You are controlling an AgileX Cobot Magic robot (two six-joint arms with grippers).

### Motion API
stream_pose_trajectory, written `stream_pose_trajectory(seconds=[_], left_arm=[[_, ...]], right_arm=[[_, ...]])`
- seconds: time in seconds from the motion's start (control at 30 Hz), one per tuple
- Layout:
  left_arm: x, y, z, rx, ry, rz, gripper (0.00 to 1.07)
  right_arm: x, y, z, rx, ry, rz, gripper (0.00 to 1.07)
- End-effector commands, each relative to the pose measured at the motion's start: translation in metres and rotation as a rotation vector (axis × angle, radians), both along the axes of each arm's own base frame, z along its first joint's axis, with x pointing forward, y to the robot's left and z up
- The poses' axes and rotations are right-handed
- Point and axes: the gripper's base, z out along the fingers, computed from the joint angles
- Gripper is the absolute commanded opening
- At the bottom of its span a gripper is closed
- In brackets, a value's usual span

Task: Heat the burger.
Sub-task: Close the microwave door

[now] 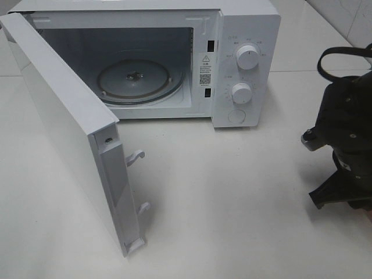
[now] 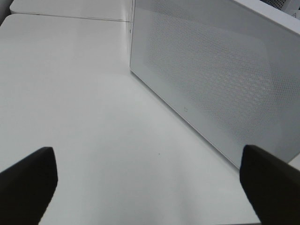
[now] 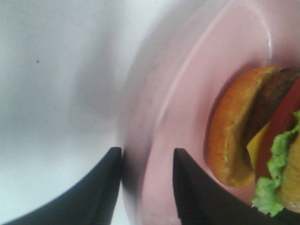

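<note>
Burger on the pink plate, visible only in the right wrist view, lying at about four o'clock of the plate's visible part. Seen side-on there: layers stacked across the picture, bottom bun toward nine o'clock, then dark patty, yellow cheese, red tomato and green lettuce toward three; stacking axis running roughly nine-to-three, wider span running twelve-to-six. Straddling the plate's rim, the right gripper, one black finger outside the rim over the white table, the other inside over the pink surface; gap narrow, rim blurred, contact with the rim not clear enough to call. In the high view, right arm at three o'clock, burger and plate hidden. White microwave at twelve, door swung wide toward nine, glass turntable bare inside. Left gripper spread wide above the table beside the perforated door, holding nothing.
</note>
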Motion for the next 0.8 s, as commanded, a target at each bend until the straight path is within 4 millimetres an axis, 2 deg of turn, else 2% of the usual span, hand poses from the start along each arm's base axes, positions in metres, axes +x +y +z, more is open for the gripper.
stream_pose_trajectory(seconds=[0.03, 0.13, 0.2, 0.23, 0.27, 0.3, 0.37, 0.4, 0.43, 0.5, 0.53, 0.57, 0.63, 0.67, 0.7, 0.73, 0.8], left_arm=[[-0.002, 0.0, 0.0, -0.007, -0.022, 0.007, 0.98], [-0.002, 0.0, 0.0, -0.007, -0.022, 0.007, 0.98], [-0.002, 0.0, 0.0, -0.007, -0.022, 0.007, 0.98], [-0.002, 0.0, 0.0, -0.007, -0.022, 0.007, 0.98], [-0.002, 0.0, 0.0, -0.007, -0.022, 0.007, 0.98], [-0.002, 0.0, 0.0, -0.007, -0.022, 0.007, 0.98], [-0.002, 0.0, 0.0, -0.007, -0.022, 0.007, 0.98], [-0.002, 0.0, 0.0, -0.007, -0.022, 0.007, 0.98], [-0.002, 0.0, 0.0, -0.007, -0.022, 0.007, 0.98], [-0.002, 0.0, 0.0, -0.007, -0.022, 0.007, 0.98], [-0.002, 0.0, 0.0, -0.007, -0.022, 0.007, 0.98], [-0.002, 0.0, 0.0, -0.007, -0.022, 0.007, 0.98], [-0.002, 0.0, 0.0, -0.007, -0.022, 0.007, 0.98], [-0.002, 0.0, 0.0, -0.007, -0.022, 0.007, 0.98], [-0.002, 0.0, 0.0, -0.007, -0.022, 0.007, 0.98], [-0.002, 0.0, 0.0, -0.007, -0.022, 0.007, 0.98], [-0.002, 0.0, 0.0, -0.007, -0.022, 0.007, 0.98]], right_arm=[[-0.003, -0.001, 0.019, 0.029, -0.026, 0.011, 0.58], [-0.004, 0.0, 0.024, 0.044, -0.036, 0.018, 0.6], [-0.008, 0.001, 0.045, 0.11, -0.079, 0.053, 0.71], [-0.008, 0.001, 0.045, 0.11, -0.079, 0.053, 0.71], [-0.011, 0.001, 0.055, 0.144, -0.104, 0.059, 0.76], [-0.011, 0.001, 0.055, 0.144, -0.104, 0.059, 0.76], [-0.017, 0.001, 0.072, 0.193, -0.137, 0.081, 0.78], [-0.017, 0.001, 0.072, 0.193, -0.137, 0.081, 0.78], [-0.023, 0.001, 0.085, 0.237, -0.165, 0.086, 0.77], [-0.027, 0.001, 0.09, 0.261, -0.17, 0.088, 0.76], [-0.034, 0.001, 0.103, 0.316, -0.196, 0.102, 0.76], [-0.034, 0.001, 0.103, 0.316, -0.196, 0.102, 0.76], [-0.047, 0.001, 0.121, 0.397, -0.233, 0.139, 0.76], [-0.047, 0.001, 0.121, 0.397, -0.233, 0.139, 0.76], [-0.055, 0.0, 0.133, 0.442, -0.257, 0.173, 0.76], [-0.055, 0.0, 0.133, 0.442, -0.257, 0.173, 0.76], [-0.069, -0.001, 0.148, 0.511, -0.293, 0.21, 0.76]])
